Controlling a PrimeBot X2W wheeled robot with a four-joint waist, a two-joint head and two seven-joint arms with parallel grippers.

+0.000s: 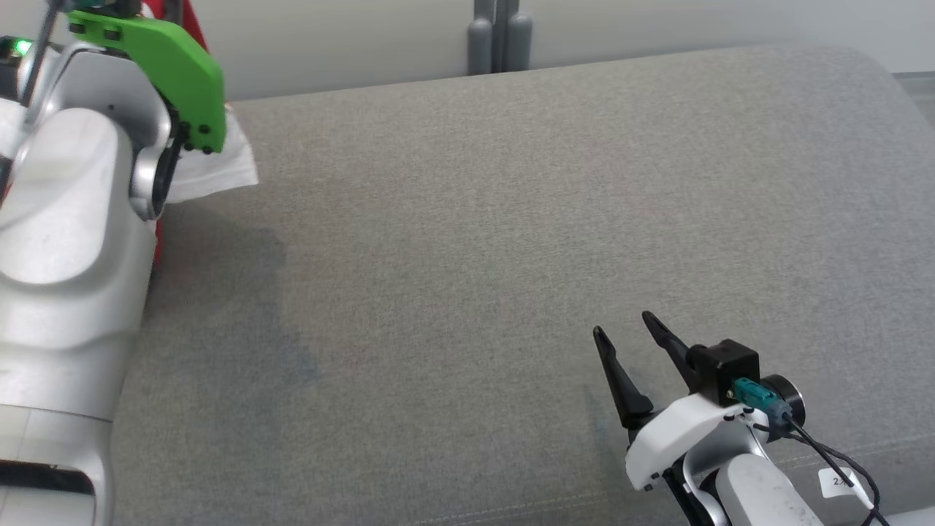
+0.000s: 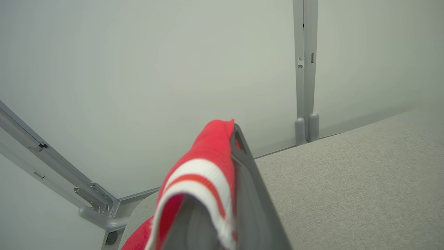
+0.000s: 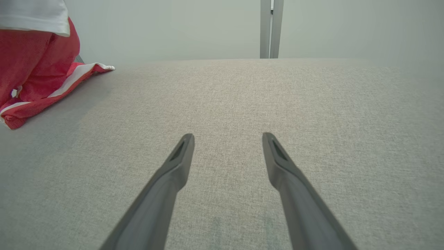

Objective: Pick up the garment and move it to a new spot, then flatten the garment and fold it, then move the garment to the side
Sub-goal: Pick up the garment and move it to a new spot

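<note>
The garment [image 2: 201,163] is red with white stripes and a white part. It is draped over and pinched in my left gripper [image 2: 233,132], which is shut on it above the grey padded surface [image 1: 511,219]. In the head view the garment's white cloth [image 1: 219,164] hangs behind my raised left arm [image 1: 66,241] at the far left. The right wrist view has the garment [image 3: 31,62] hanging at the far left, its lower edge trailing on the surface. My right gripper [image 1: 622,324] rests low at the front right, open and holding nothing [image 3: 228,136].
A grey post [image 1: 500,36] stands against the pale wall behind the surface's back edge. A metal frame rail [image 2: 93,205] runs beyond the surface's left corner. The surface's rounded right edge [image 1: 906,95] drops away at the far right.
</note>
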